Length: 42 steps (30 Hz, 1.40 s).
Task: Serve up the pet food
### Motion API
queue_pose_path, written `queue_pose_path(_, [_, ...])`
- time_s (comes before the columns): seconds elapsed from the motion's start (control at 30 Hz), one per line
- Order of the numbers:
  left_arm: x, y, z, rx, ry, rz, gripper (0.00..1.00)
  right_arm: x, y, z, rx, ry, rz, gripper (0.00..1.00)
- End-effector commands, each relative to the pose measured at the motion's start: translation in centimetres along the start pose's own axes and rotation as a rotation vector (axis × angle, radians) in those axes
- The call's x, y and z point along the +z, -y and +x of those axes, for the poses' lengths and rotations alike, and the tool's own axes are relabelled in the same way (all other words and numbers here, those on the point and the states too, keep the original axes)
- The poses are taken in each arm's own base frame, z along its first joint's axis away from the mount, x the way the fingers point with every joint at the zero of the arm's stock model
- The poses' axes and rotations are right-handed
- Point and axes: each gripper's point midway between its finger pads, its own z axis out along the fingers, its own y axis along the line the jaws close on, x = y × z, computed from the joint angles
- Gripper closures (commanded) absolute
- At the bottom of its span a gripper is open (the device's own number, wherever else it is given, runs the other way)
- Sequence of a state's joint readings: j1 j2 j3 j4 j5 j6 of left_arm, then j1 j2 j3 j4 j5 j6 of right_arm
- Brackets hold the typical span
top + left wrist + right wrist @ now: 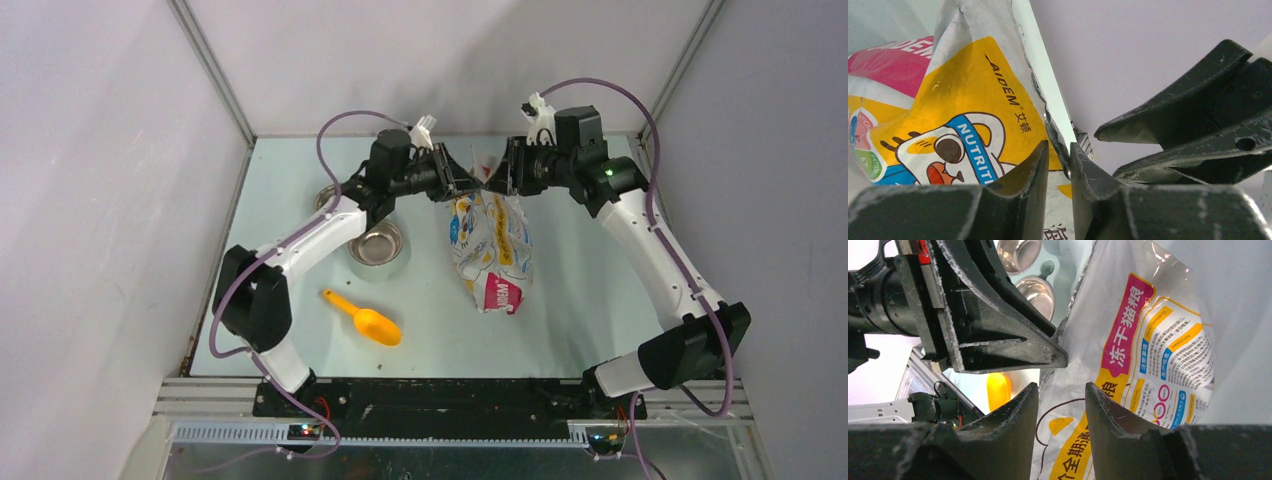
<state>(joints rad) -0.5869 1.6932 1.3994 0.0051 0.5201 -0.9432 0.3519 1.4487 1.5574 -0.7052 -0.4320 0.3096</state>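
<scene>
Overhead, the left fingers and the right fingers are seen tip to tip at the far middle of the tabletop, both at the upper end of a printed bag. The bag is stretched toward the near edge, its pink-banded end nearest the arm bases. Two steel bowls are set to its left: one just beside the left arm, the other farther back and half covered by that arm. An orange scoop is seen lying near the left arm's base, well apart from the bag.

From the left wrist, the left fingers are shown set almost together, with only a narrow slit between them, and the bag's ragged top edge is caught in that slit. A cartoon cat face printed on yellow is seen just behind. The right fingers are shown close by on the right.

From the right wrist, the right fingers are shown about half apart, with the bag's white film lying in and behind the gap; whether the film is pinched cannot be told. The left fingers are seen just beyond at the same edge, with both bowls behind them.

The pet food is not exposed in any view; presumably it is contained in the bag.
</scene>
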Motion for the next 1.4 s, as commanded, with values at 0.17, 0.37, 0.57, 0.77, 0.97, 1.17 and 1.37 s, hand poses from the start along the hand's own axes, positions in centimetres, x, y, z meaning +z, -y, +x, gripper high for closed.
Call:
queue_pose_path(0.17, [-2.2, 3.3, -1.4, 0.078, 0.077, 0.092, 0.55, 1.1, -0.8, -1.8, 0.004, 0.033, -0.042, 0.56])
queue_pose_path(0.37, [-2.6, 2.6, -2.1, 0.067, 0.103, 0.061, 0.56, 1.4, -0.5, -1.9, 0.011, 0.032, -0.027, 0.55])
queue_pose_path(0.57, [-2.3, 2.0, -1.7, 0.049, 0.092, 0.058, 0.66, 2.0, -0.1, -1.9, 0.029, 0.023, -0.016, 0.57])
queue_pose_path(0.77, [-2.3, 2.5, -2.0, 0.068, 0.098, 0.071, 0.85, 2.3, -0.1, -1.7, 0.015, 0.014, -0.001, 0.58])
queue_pose_path(0.97, [-1.6, 2.3, -2.1, 0.073, 0.086, 0.065, 1.0, 1.8, 1.7, -2.2, 0.025, 0.035, 0.103, 0.65])
queue_pose_path(1.17, [-1.5, 2.6, -2.3, 0.077, 0.087, 0.072, 1.0, 0.8, 3.6, -2.9, 0.001, 0.063, 0.189, 0.69])
queue_pose_path(1.37, [-1.3, 3.0, -2.6, 0.086, 0.091, 0.086, 1.0, 0.9, 2.3, -2.7, 0.019, 0.06, 0.115, 0.64])
